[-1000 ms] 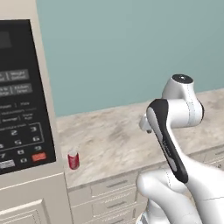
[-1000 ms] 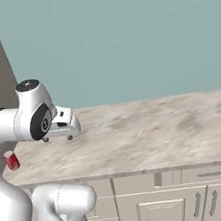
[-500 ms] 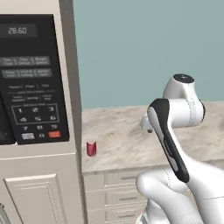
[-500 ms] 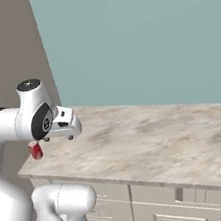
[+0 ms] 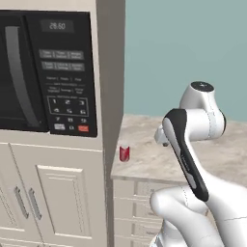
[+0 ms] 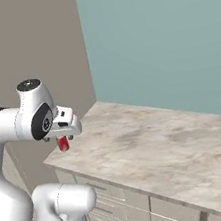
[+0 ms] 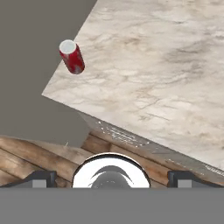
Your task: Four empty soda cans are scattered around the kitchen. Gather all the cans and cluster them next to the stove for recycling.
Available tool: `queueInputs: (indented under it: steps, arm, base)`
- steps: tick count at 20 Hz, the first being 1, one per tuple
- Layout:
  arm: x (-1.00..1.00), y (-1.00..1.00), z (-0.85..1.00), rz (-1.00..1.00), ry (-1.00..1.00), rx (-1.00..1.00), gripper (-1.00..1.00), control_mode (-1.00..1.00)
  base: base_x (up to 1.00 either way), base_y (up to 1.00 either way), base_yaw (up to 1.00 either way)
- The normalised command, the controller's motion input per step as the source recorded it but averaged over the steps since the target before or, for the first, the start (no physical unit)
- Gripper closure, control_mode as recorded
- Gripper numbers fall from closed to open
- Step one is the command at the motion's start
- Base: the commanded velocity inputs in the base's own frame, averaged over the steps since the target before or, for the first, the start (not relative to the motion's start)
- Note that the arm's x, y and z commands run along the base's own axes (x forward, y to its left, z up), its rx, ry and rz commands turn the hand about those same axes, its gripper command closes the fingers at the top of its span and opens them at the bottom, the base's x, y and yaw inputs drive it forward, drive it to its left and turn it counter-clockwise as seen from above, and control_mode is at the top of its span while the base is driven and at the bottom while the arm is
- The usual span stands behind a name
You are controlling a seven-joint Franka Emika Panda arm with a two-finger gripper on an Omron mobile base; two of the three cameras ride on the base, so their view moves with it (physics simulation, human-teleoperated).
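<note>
On counter (image 7: pixel 144 83) corner, red can (image 7: pixel 72 57) upright, well apart from wide-open pincer (image 7: pixel 110 179)

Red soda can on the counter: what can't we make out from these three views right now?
- Red soda can: too small in the left base view to read any label.
- In the right base view the can is partly covered by the robot's hand.
- Gripper: in the hand view the bottom edge cuts off part of the hand.
- Built-in oven: cut off by the left edge of the left base view.
- Counter: cut off at right.
</note>
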Motion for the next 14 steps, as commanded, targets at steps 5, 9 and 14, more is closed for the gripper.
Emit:
queueInputs:
  steps: [5,9,14]
  arm:
    - [0.0,0.0,0.0,0.0,0.0,0.0,-1.0,1.0]
    - [0.0,0.0,0.0,0.0,0.0,0.0,-1.0,1.0]
    - [0.0,0.0,0.0,0.0,0.0,0.0,-1.0,1.0]
  base:
    - [-0.19,0.0,0.34]
    - [0.0,0.0,0.27]
    - [0.0,-0.06,0.24]
